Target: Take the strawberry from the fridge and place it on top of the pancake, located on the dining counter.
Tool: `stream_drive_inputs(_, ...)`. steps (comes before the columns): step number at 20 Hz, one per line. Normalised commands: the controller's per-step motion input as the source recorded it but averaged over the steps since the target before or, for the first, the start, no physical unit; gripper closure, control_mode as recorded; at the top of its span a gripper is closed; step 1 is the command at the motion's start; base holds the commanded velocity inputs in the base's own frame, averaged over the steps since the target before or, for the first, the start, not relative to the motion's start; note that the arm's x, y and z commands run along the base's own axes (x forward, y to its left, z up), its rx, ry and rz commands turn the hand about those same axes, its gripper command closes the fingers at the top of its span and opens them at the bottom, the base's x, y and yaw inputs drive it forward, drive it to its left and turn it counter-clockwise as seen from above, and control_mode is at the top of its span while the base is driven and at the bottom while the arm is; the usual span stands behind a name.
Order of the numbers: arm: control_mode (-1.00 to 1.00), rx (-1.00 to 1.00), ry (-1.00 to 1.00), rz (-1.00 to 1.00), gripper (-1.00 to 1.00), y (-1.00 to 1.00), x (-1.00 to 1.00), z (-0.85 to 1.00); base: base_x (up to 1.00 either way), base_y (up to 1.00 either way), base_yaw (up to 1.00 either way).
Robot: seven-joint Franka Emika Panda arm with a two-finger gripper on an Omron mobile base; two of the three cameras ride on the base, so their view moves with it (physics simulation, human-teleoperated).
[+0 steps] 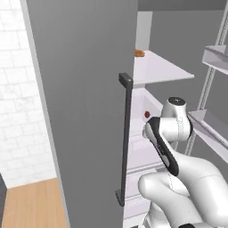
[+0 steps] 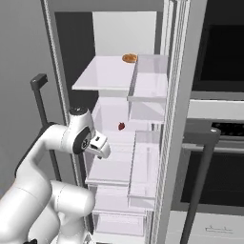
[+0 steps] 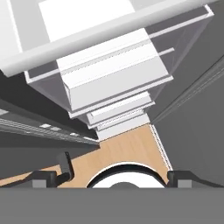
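Fingers (image 3: 118, 175) spread open, empty; strawberry (image 2: 121, 126) beyond on fridge (image 1: 84, 111) shelf, pastry (image 2: 129, 58) higher up.

The fridge (image 1: 80, 111) is plain grey on its door, with a long dark handle (image 1: 125, 138) and white shelves (image 2: 107, 71) inside. On the shelf below the top one sits a tiny red strawberry (image 2: 121, 126), and on the top shelf of the fridge is an orange-brown pastry (image 2: 129, 58). Left of the fridge the wall (image 1: 20, 111) is white with a brick pattern, and the floor (image 1: 31, 205) below it is light brown wood.
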Motion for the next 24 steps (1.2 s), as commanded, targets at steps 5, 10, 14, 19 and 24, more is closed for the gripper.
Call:
stream_drive_inputs(5, 1.0, 0.0, 0.0, 0.0, -1.0, 0.0, 0.0, 0.0, 0.19, -0.49, 0.04)
stream_drive_inputs(10, 1.0, 0.0, 0.0, 0.0, -1.0, 0.0, 0.0, 0.0, 0.58, -0.05, 0.07)
stream_drive_inputs(14, 1.0, 0.0, 0.0, 0.0, -1.0, 0.0, 0.0, 0.0, 0.52, -0.01, 0.07)
stream_drive_inputs(19, -1.0, 0.0, -0.04, 0.02, -1.0, -0.11, 0.06, 0.0, 0.1, -0.04, 0.02)
stream_drive_inputs(24, -1.0, 0.0, -0.17, 0.02, -1.0, -0.07, 0.55, 0.0, 0.0, 0.0, 0.0)
